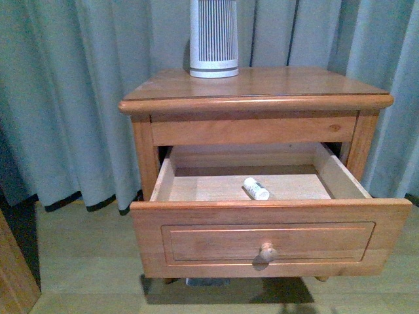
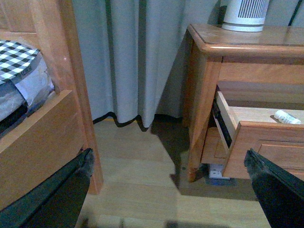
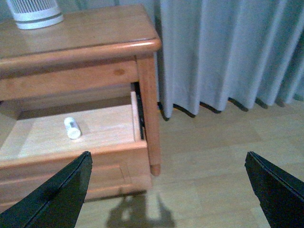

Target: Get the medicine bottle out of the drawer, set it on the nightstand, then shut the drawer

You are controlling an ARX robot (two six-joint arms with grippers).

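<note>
L pincer (image 2: 168, 159): released, fingers (image 2: 61, 190) spread wide, nothing between. It hangs over the wood floor (image 2: 142, 166), between the bed frame post (image 2: 71, 71) and the nightstand (image 2: 209, 95), apart from both. Checked fabric (image 2: 16, 54) lies on the bed beside the post.

R pincer (image 3: 168, 159): also released and empty, over the floor off the nightstand's other side, not touching the drawer (image 1: 268, 239). Neither arm shows in front view.

Drawer: open, well out. Round knob (image 1: 268, 251) sits centred on the recessed front panel.

Medicine bottle (image 1: 256, 188): inside the drawer, lying on its side on the drawer floor. Approx mid-width, a bit right of centre, nearer the back than the front panel, touching no wall, skewed diag to the front.

Nightstand top is glossy w/ a rounded edge. A ribbed white-grey device (image 1: 213, 38) stands upright at the back of the top, left of centre.

Behind everything, a grey-blue curtain (image 1: 78, 98) reaches down to the floor.
</note>
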